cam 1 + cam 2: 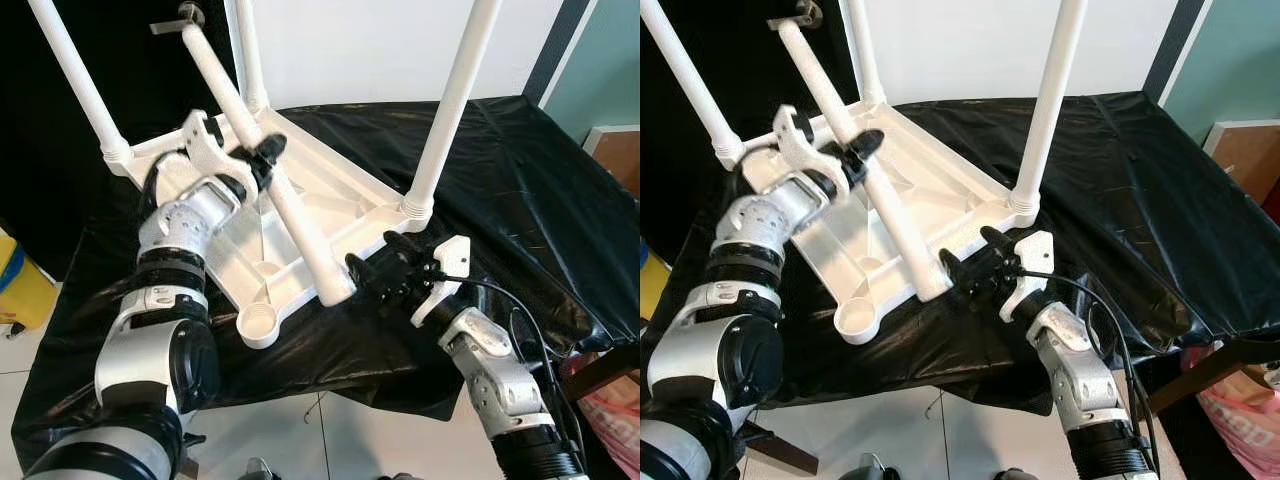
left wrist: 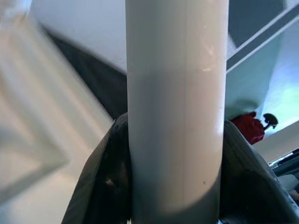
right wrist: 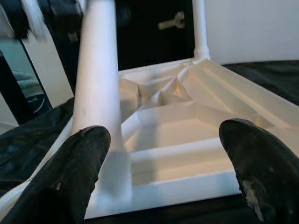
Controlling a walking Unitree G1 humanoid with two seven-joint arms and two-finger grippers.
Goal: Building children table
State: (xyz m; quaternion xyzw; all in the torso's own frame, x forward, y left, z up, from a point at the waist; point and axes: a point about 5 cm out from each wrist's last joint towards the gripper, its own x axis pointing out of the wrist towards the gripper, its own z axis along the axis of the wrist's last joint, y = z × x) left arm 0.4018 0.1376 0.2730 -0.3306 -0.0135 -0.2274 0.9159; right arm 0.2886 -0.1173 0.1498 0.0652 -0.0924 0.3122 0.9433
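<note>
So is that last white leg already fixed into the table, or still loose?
Still loose. The left gripper holds the leg slanted across the upturned table, its lower end beside the empty corner socket. Three other legs stand upright in theirs.

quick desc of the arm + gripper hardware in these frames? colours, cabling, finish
Both arms are glossy silver-white shells with black ribbed joint bands. The left arm carries a bulky round black joint housing. Each wrist has a white angular bracket. The left gripper and right gripper have long matte black fingers with rounded, scuffed tips. A thin black cable loops loosely from the right wrist along the forearm.
</note>
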